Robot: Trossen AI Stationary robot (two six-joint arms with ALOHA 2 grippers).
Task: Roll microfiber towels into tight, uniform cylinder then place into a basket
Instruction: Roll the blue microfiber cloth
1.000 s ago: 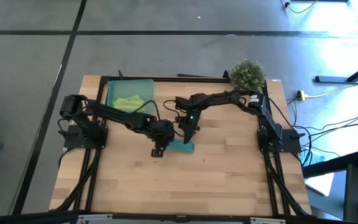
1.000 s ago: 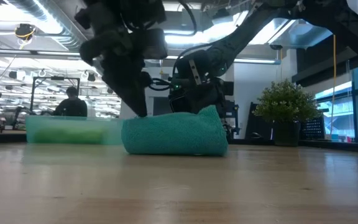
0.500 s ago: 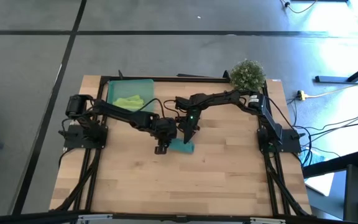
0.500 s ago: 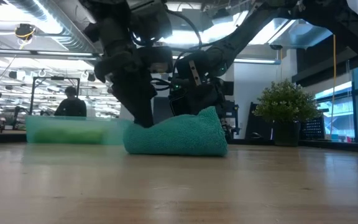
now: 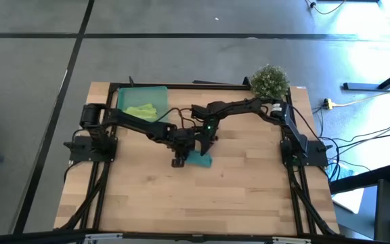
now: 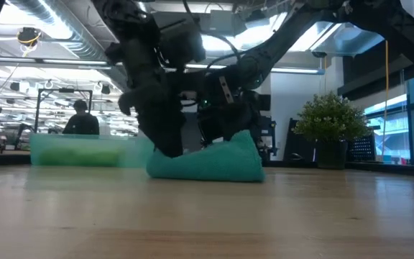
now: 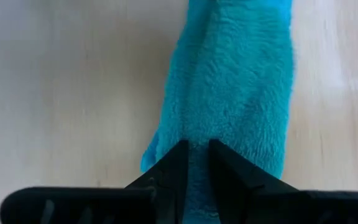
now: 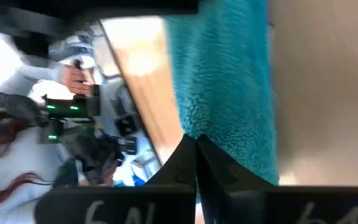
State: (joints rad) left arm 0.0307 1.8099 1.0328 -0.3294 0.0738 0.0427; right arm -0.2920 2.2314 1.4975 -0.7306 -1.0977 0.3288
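Observation:
The teal towel [image 5: 200, 161] lies on the table's middle as a loose roll [image 6: 207, 162]. My left gripper [image 5: 179, 160] is at its left end, slightly open. My right gripper [image 5: 206, 145] is at the towel's far right part, shut on it [image 8: 195, 148]. The lime-green towel [image 5: 141, 110] lies crumpled in the translucent teal-green basket [image 5: 122, 95] at the table's far left. The basket also shows in the low view [image 6: 85, 152]. My left gripper presses on the teal towel's left end [image 7: 194, 138] with its two slightly open fingers, which come from above and from the left, slanting down. The towel lies on the table. My right gripper pinches the towel's upper edge [image 8: 211, 132] near its right end, from above and the far side. That corner stands up in a peak [image 6: 246, 135]; the rest lies on the table.
A potted plant [image 5: 270, 81] stands at the table's far right corner. The wooden table [image 5: 202, 203] shows bare wood on its near half. A person sits in the room behind [image 6: 83, 119].
My left gripper has gone toward the table's right edge, against the teal towel's left end, and has sunk into it. The towel's left end has been pushed a little to the right and flattened; its right end has stayed, still peaked.

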